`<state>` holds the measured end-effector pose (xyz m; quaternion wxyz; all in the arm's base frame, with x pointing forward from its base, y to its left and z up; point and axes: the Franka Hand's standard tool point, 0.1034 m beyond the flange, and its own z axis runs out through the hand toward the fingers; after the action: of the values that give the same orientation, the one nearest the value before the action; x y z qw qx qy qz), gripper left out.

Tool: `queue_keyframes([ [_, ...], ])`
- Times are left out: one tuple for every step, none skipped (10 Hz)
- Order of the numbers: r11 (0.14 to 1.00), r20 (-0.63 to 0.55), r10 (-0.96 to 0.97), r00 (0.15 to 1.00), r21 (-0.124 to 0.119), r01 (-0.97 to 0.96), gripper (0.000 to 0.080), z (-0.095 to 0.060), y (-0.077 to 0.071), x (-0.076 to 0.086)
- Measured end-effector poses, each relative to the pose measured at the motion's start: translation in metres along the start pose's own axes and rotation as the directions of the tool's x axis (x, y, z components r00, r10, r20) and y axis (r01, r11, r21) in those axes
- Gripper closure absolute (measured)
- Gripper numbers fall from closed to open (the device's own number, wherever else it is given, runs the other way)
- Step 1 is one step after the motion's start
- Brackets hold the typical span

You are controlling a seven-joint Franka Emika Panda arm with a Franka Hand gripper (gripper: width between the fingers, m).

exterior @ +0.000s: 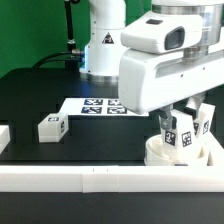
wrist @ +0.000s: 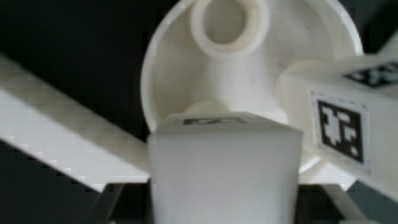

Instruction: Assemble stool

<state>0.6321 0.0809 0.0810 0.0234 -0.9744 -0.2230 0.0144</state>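
Observation:
The round white stool seat (exterior: 182, 153) lies at the exterior view's right, against the front rail. My gripper (exterior: 177, 128) is right above it, shut on a tagged white leg (exterior: 175, 136) that it holds upright on the seat. A second tagged leg (exterior: 204, 122) stands in the seat just beside it. A third leg (exterior: 51, 127) lies loose on the black table at the exterior view's left. In the wrist view the held leg (wrist: 217, 165) fills the space between my gripper's (wrist: 217, 206) fingers. Beyond it are the seat (wrist: 187, 75), an open socket hole (wrist: 228, 25), and the second leg (wrist: 349, 112).
The marker board (exterior: 95, 105) lies flat behind the seat near the robot base (exterior: 102, 45). A long white border rail (exterior: 90, 178) runs along the front, with another piece (exterior: 5, 137) at the exterior view's left. The rail also shows in the wrist view (wrist: 54, 115).

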Motion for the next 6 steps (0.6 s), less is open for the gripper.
queue_keyframes([
  [0.987,-0.002,0.159,0.987,0.001,-0.159,0.0465,0.000,-0.003,0.001],
  [0.956,-0.011,0.294,0.956,0.000,-0.294,0.0465,0.001,-0.006,0.004],
  [0.922,-0.025,0.386,0.922,0.001,-0.386,0.0465,0.001,-0.007,0.006],
  [0.876,-0.055,0.481,0.875,0.006,-0.482,0.0465,0.001,-0.009,0.010],
  [0.812,-0.064,0.583,0.810,0.014,-0.583,0.0465,0.002,-0.012,0.013],
  [0.775,-0.062,0.631,0.773,0.020,-0.631,0.0465,0.001,-0.012,0.013],
])
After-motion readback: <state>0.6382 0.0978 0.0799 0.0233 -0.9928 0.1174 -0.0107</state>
